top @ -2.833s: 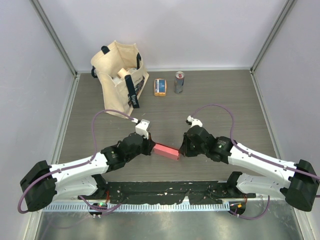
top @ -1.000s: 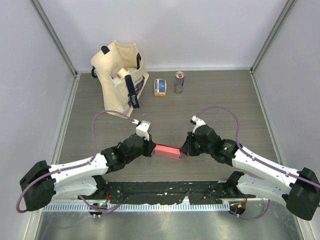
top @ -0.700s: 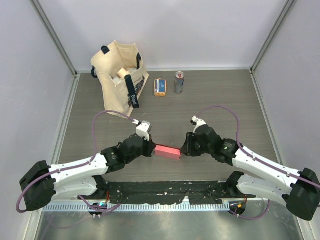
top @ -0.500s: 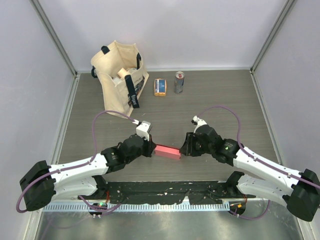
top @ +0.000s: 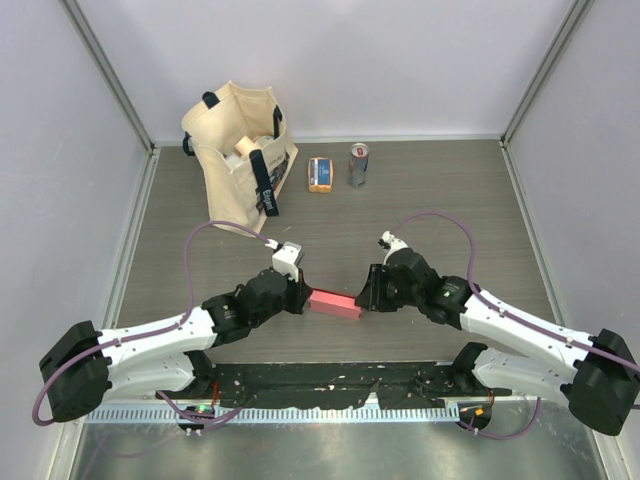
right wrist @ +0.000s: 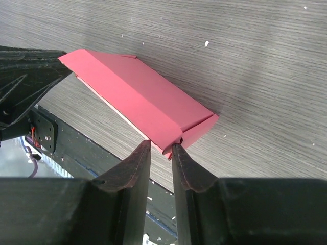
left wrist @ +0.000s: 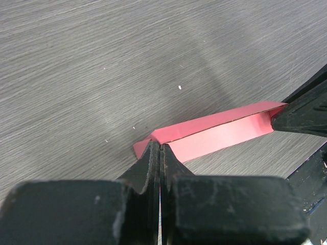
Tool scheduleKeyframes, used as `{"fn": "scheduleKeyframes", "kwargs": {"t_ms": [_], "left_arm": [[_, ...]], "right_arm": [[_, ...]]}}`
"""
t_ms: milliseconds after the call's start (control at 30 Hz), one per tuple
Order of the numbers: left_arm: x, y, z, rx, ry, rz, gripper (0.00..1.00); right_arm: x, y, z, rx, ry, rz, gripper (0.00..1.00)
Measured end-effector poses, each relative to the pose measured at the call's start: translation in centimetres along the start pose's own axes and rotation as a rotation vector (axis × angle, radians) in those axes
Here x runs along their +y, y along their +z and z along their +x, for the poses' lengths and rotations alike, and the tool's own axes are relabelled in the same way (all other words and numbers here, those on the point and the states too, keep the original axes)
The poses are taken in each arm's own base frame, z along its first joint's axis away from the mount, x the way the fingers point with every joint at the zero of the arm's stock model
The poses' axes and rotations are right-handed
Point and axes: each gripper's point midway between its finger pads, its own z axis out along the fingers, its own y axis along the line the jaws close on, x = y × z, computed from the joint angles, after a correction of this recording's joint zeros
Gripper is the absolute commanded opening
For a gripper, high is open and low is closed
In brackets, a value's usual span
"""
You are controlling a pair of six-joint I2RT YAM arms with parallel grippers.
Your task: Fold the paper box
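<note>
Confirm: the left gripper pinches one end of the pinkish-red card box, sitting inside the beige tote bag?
Not inside. The top view shows the pinkish-red card box between the left gripper and right gripper, clear of the beige tote bag. The left gripper does pinch one end.

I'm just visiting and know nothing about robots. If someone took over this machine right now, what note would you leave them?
Left hand: shut, pinching one end of the paper box.
Right hand: fingers narrowly parted around the corner at the box's other end. I cannot tell whether they press on it.
Box: held up above the table between the two hands, near the front edge, a low, slanted sleeve.
Done: both hands are at the box's ends and it looks partly shaped.
Left: probably squaring it up and folding in the end flap that sticks out by the right hand.
</note>
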Motion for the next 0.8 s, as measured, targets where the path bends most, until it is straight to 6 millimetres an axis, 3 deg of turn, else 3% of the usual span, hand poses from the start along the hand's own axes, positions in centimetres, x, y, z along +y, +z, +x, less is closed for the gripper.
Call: {"fn": "scheduleKeyframes", "kwargs": {"t_ms": [267, 533, 800], "left_arm": [[0.23, 0.03, -0.08, -0.004, 0.000, -0.010, 0.00], [0.42, 0.05, -0.16, -0.009, 0.003, -0.020, 0.00], [0.03, 0.01, 0.01, -0.002, -0.003, -0.001, 0.00]], "right_arm": [[0.05, 0.31, 0.20, -0.005, 0.063, -0.005, 0.02], [0.38, 0.40, 0.21, -0.051, 0.165, -0.066, 0.02], [-0.36, -0.26, 0.26, -0.027, 0.095, -0.009, 0.02]]}}
